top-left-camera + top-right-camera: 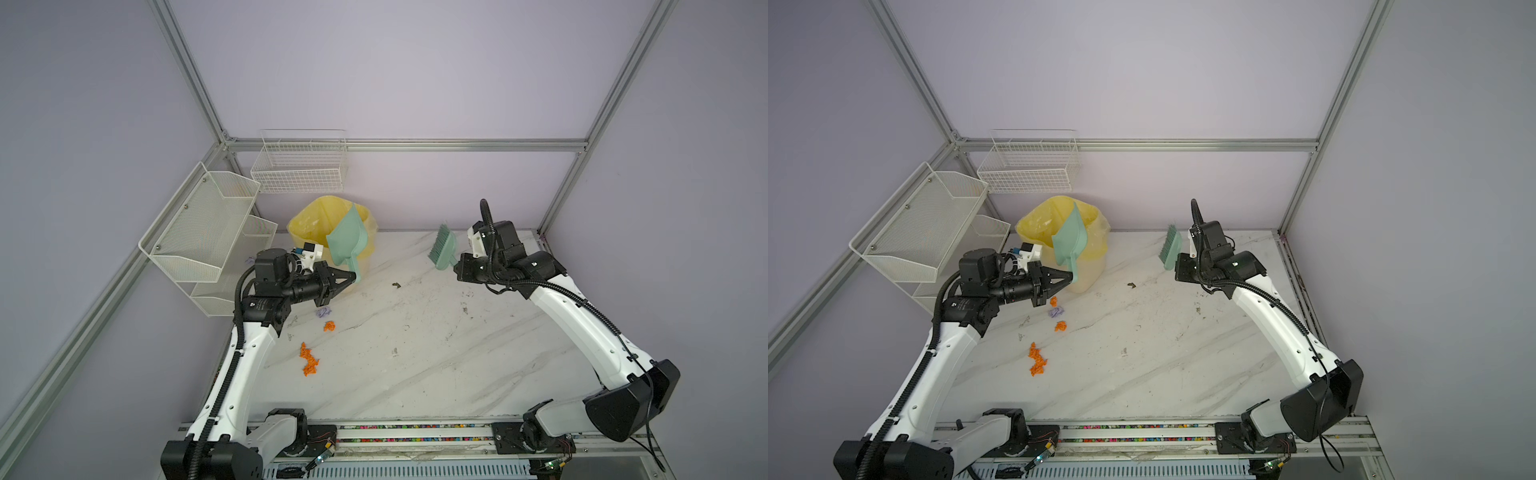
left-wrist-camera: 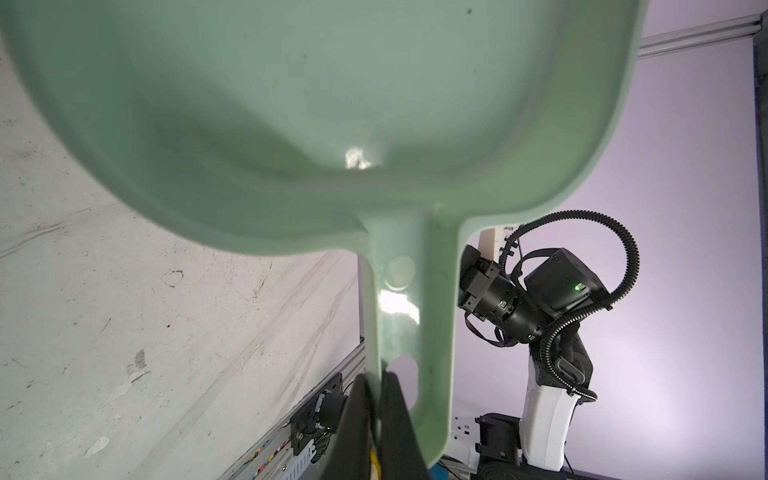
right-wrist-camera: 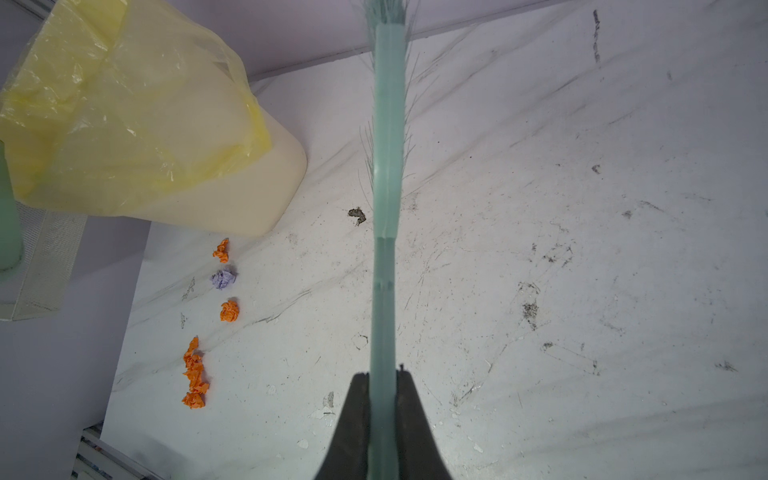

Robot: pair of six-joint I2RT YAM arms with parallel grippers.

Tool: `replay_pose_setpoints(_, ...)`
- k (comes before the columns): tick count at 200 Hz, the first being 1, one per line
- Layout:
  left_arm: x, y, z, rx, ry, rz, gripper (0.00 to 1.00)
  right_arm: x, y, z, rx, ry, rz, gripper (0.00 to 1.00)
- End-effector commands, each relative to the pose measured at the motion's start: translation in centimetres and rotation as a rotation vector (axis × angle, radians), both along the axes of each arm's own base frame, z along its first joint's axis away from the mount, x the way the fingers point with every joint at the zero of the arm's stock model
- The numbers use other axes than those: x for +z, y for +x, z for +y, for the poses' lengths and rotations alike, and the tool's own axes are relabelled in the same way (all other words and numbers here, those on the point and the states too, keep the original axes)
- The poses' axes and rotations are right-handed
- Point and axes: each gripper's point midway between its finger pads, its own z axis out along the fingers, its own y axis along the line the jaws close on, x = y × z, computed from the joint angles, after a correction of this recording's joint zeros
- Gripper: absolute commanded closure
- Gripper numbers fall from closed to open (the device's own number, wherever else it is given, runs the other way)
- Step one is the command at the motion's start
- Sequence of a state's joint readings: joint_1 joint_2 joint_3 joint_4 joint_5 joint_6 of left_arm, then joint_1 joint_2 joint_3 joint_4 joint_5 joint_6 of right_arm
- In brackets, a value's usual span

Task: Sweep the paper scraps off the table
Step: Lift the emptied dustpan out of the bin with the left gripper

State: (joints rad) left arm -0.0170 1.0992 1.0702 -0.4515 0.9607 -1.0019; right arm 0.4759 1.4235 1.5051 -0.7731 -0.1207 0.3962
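Paper scraps lie on the left part of the table (image 1: 415, 365): an orange cluster (image 1: 308, 360) (image 1: 1037, 360) (image 3: 194, 374), a single orange wad (image 1: 329, 326) (image 3: 230, 311), a lavender wad (image 1: 323, 311) (image 3: 223, 279) and another orange wad (image 1: 1054, 300) (image 3: 221, 250). My left gripper (image 1: 353, 277) (image 2: 376, 386) is shut on the handle of a mint-green dustpan (image 1: 345, 239) (image 2: 291, 104). The pan is tipped up against the mouth of the yellow-bagged bin (image 1: 307, 224), and no scraps show inside it. Raised over the far right of the table, my right gripper (image 1: 457, 266) (image 3: 382, 376) is shut on a green brush (image 1: 442, 249) (image 3: 386, 166).
White wire mesh shelves (image 1: 199, 237) stand at the left edge, and a wire basket (image 1: 299, 166) hangs on the back wall. Dark stains (image 1: 395, 284) mark the marble. An aluminium rail (image 1: 415, 432) runs along the front, and frame posts close the far corners.
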Motion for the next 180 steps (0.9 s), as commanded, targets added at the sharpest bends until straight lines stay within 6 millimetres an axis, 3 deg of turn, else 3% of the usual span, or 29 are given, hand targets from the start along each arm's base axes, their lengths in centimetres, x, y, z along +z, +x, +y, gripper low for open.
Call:
replay_pose_setpoints(1,4.6,-0.7,-0.4,-0.027,0.019,-0.152,1.0,1.0,0.3,0.0,-0.012,0.033,-0.037,1.0)
replay_pose_setpoints(57,5.1,-1.5,-1.1,-0.058,0.073,-0.207,1.0,1.5,0.8,0.7,-0.013,0.068,-0.036,1.0)
replay_pose_setpoints(108,4.7,-1.7,-3.6,-0.127,0.202,-0.27,1.0,3.0,0.9,0.4,-0.049,0.097,-0.055,1.0)
replay_pose_setpoints(180,3.8,-1.3,-7.5,-0.253,0.36,-0.326,1.0,0.2,0.8,0.1,-0.075,0.102,-0.011,1.0)
